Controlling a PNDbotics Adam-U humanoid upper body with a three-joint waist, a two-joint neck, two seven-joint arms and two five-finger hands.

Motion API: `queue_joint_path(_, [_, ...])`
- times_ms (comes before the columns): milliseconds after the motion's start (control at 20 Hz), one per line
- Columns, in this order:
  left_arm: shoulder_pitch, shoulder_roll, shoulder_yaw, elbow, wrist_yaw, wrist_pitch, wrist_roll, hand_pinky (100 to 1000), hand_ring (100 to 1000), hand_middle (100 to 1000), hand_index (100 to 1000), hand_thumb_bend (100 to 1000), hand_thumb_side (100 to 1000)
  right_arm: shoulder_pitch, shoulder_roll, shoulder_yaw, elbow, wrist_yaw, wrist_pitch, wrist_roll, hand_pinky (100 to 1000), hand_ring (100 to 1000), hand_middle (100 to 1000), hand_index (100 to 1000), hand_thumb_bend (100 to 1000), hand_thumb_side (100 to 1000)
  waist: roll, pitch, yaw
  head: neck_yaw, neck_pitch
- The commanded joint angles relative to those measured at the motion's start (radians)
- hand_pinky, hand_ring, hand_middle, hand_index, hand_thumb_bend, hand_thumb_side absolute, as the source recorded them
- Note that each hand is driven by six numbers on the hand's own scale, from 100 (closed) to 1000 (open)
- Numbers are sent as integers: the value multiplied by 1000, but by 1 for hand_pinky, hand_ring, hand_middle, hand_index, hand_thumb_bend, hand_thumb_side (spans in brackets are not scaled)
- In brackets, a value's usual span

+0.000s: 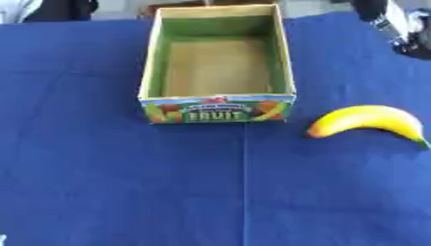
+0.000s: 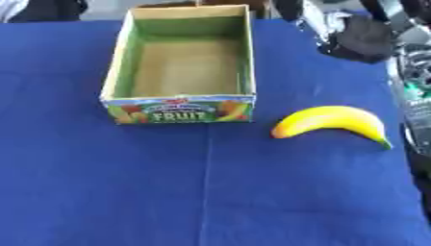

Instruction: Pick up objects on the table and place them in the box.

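A yellow banana lies on the blue cloth to the right of the box, its green stem end pointing right and toward me. The open cardboard box, printed "FRUIT" on its near wall, stands at the centre back with nothing inside. My right hand is a dark shape high at the upper right, above the cloth, behind the banana and apart from it. Its silver and black forearm comes in from the top right corner. My left hand does not show.
The blue cloth covers the whole table. Along the right edge in the right eye view my right arm reaches in over the table. Dark shapes line the far edge behind the box.
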Motion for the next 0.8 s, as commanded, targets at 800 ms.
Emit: queue_joint_path(800, [0,13,1,-20,1,2,-1,714,746,797,930,100,941,25,-135,-7,82,21,-7,129,719,844,609,836,590,1000,-8,-247,-9,6,-16])
